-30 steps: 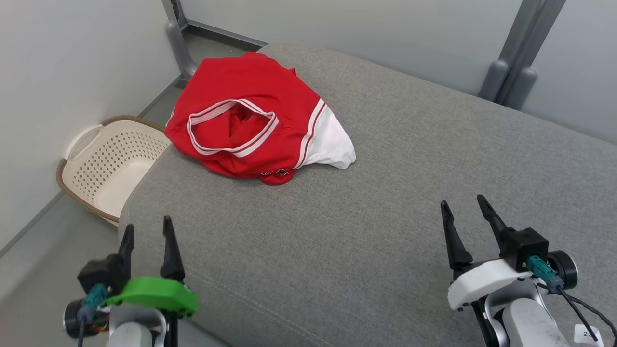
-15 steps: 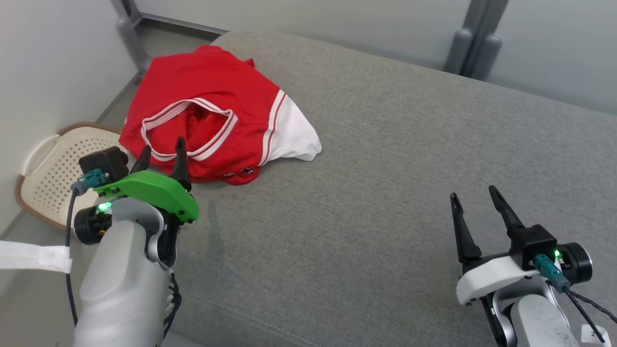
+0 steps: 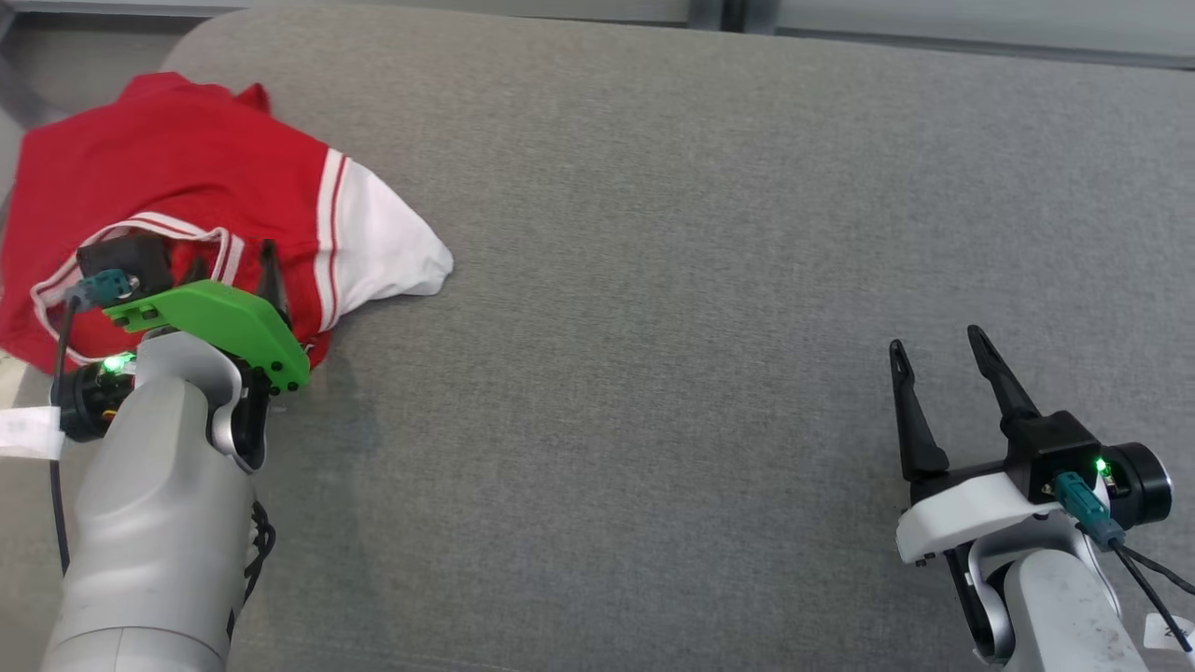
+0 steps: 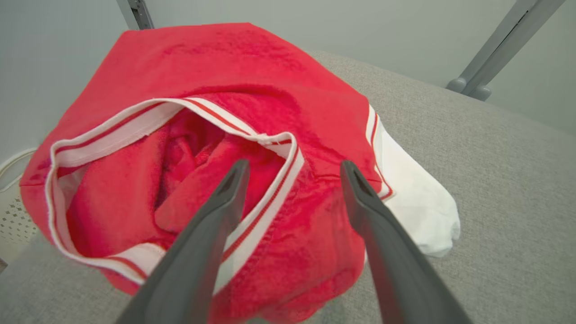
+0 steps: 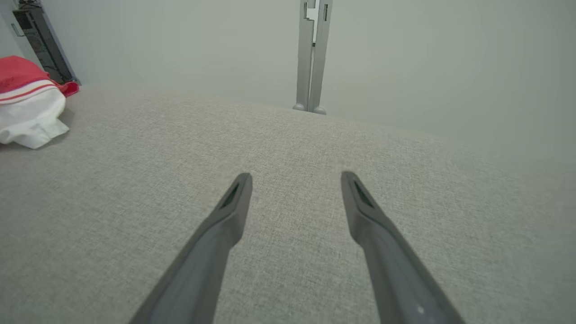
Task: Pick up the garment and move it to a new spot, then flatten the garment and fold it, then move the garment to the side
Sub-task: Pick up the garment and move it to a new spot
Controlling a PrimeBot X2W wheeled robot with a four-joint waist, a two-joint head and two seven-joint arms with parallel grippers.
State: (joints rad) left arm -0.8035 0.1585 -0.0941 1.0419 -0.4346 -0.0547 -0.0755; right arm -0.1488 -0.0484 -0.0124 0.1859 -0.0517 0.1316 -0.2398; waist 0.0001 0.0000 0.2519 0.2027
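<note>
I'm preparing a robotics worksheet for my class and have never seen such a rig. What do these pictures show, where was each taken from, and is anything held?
This is a wheeled robot with two arms, each ending in a two-fingered gripper. The wide picture comes from a camera on its head, looking down at a grey cushioned surface. The other two come from cameras on its wrists, looking along the fingers. A crumpled red garment with a white sleeve lies at the robot's left. The left gripper hangs open at its striped edge; the right gripper is open over bare cushion. Nothing is held.
</note>
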